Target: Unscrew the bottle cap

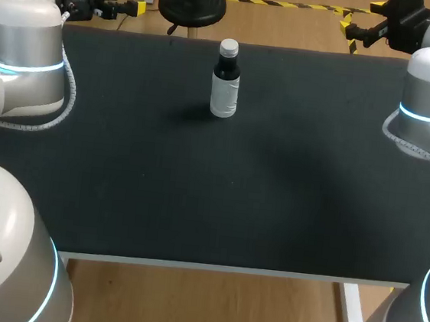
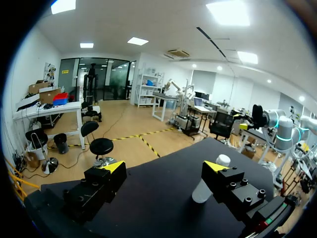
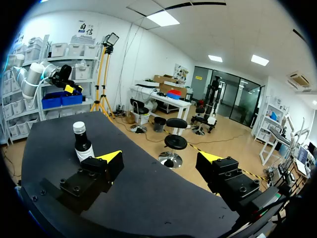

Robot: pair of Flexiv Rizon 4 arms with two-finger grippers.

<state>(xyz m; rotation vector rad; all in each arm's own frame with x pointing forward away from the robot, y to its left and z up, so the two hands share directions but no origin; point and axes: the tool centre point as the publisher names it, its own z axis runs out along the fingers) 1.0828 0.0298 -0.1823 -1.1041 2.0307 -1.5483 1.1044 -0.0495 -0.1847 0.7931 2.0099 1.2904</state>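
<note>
We see a black table top [image 2: 158,198] spreading beneath and ahead of our left gripper [image 2: 164,166], likewise under our right gripper [image 3: 159,157], its white frame [image 1: 227,269] well behind both

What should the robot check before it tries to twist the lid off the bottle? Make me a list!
1. Bottle stands upright on the table: ok.
2. Cap sits on top of the bottle: ok.
3. Left end effector is open and empty: ok.
4. Right end effector is open and empty: ok.
5. One end effector holds the bottle steady for twisting: not ok. Both are apart from the bottle, which stands alone.
6. How tightly the cap is screwed on: cannot tell.
</note>
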